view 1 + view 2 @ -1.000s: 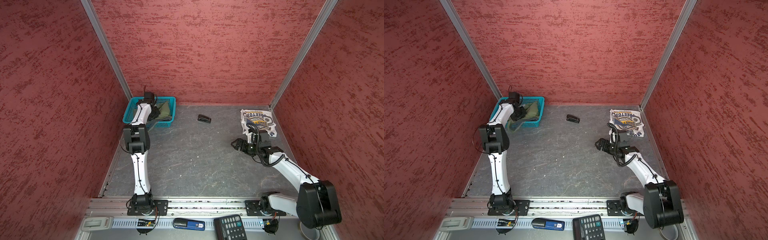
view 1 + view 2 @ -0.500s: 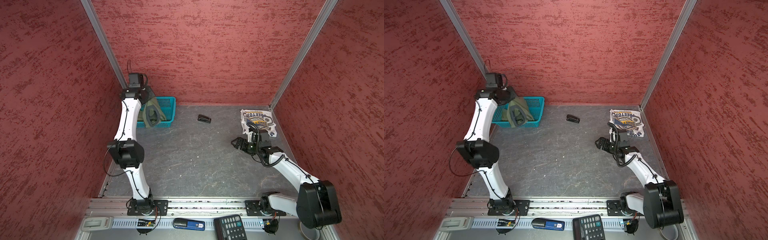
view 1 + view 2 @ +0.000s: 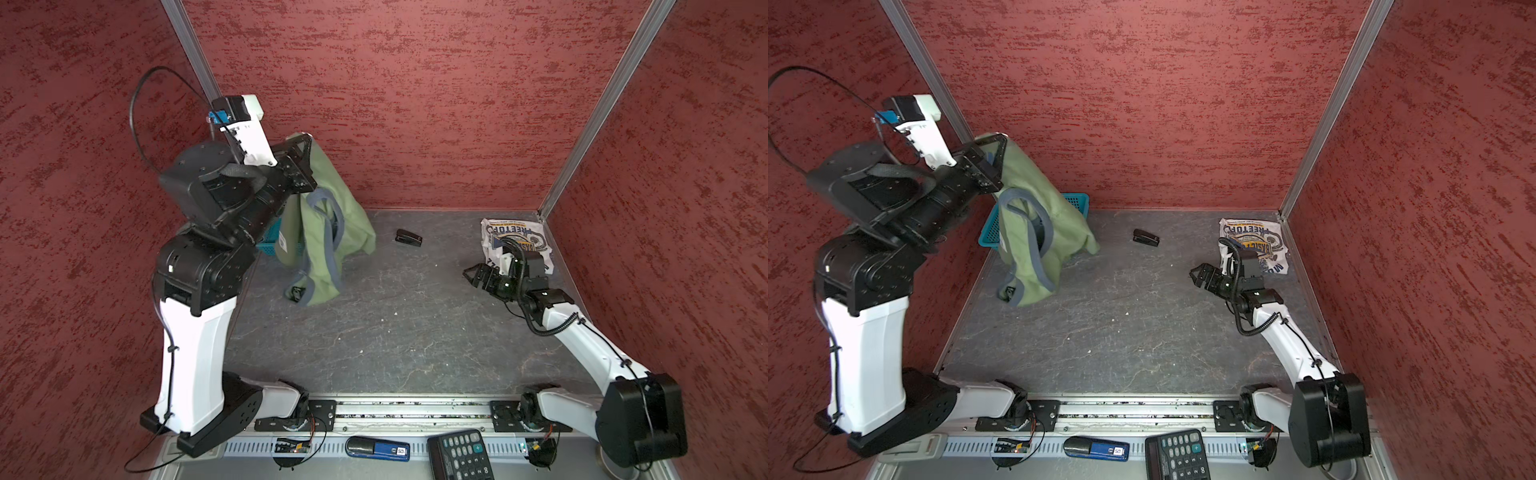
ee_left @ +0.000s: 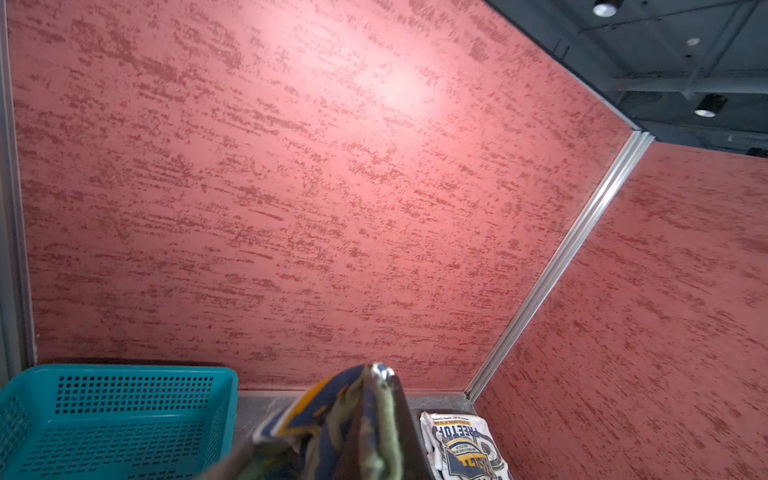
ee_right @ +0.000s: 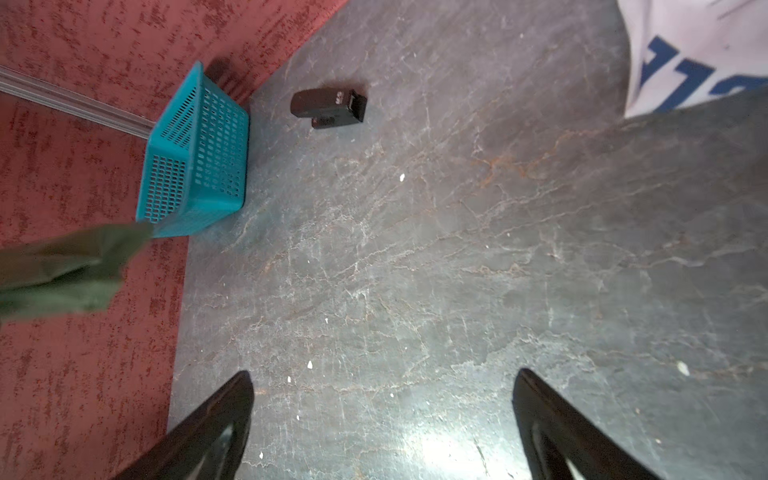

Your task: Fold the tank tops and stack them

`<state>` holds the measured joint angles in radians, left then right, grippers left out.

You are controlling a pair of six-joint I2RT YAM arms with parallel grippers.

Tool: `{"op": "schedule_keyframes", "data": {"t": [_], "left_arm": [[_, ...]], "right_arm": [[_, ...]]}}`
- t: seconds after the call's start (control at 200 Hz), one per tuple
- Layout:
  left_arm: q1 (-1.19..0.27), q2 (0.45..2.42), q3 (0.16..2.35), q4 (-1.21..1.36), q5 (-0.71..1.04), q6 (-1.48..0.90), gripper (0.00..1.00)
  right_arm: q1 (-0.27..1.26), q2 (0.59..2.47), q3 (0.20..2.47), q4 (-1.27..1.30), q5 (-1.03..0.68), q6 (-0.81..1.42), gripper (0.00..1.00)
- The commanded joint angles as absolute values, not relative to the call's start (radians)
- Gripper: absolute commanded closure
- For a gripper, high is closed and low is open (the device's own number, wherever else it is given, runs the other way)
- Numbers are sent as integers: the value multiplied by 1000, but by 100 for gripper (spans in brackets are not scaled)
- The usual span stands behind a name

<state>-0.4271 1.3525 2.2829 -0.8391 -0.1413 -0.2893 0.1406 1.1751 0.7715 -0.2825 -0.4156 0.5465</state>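
Note:
My left gripper point(image 3: 306, 143) is raised high at the back left, shut on the top edge of the olive green tank top point(image 3: 332, 216). The top hangs down in front of the basket, grey-blue trim showing, its lower end near the table. In the left wrist view the cloth point(image 4: 386, 419) is pinched between the shut fingertips of the left gripper point(image 4: 376, 370). The white tank top point(image 3: 515, 245) lies folded at the back right, emblem up. My right gripper point(image 3: 471, 276) hovers low in front of the white top, open and holding nothing; the right wrist view shows this gripper point(image 5: 382, 374) over bare table.
A teal perforated basket point(image 3: 1079, 200) stands in the back left corner, partly behind the hanging cloth. A small black stapler-like object point(image 3: 409, 238) lies at the back middle. A calculator point(image 3: 461, 457) and a blue device point(image 3: 378, 448) sit on the front rail. Red walls enclose three sides.
My left arm has lifted the olive tank top out of the basket, rising high and swinging towards the middle. The right arm has stayed where it was.

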Motion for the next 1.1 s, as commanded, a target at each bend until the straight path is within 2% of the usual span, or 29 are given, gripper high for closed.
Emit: {"op": "schedule_keyframes", "data": {"t": [0.0, 0.16, 0.276, 0.351, 0.381, 0.451, 0.501, 0.566, 0.601, 0.656, 0.832, 0.972, 1.092], "left_arm": [[-492, 1357, 2223, -876, -199, -263, 100], [-539, 1277, 1852, -755, -54, -400, 100], [-532, 1208, 1537, -642, -22, -514, 94], [-479, 1191, 1342, -603, -2, -566, 85], [-437, 1197, 1283, -618, 12, -596, 78], [-315, 1226, 1179, -690, 44, -650, 42], [-271, 1235, 1156, -792, -35, -652, 29], [-325, 1203, 1154, -889, -226, -602, 13], [-364, 1176, 1147, -928, -300, -601, 8], [-396, 1132, 1123, -961, -301, -604, 7], [-530, 1073, 977, -969, -133, -701, 11], [-662, 1160, 899, -945, -101, -820, 16], [-699, 1254, 854, -866, -68, -863, 22]], "right_arm": [[145, 1140, 811, -304, -417, 555, 2], [145, 1125, 823, -330, -411, 550, 2], [145, 1124, 815, -336, -404, 545, 2], [147, 1135, 801, -330, -404, 548, 3], [153, 1144, 797, -326, -403, 548, 3], [179, 1169, 794, -327, -384, 540, 3], [206, 1190, 795, -330, -367, 534, 3], [242, 1219, 795, -331, -348, 527, 3], [262, 1234, 795, -336, -335, 524, 3], [296, 1254, 798, -347, -303, 518, 3], [395, 1308, 791, -345, -224, 512, 4], [468, 1366, 801, -350, -176, 519, 5], [502, 1416, 814, -346, -154, 522, 6]]}}
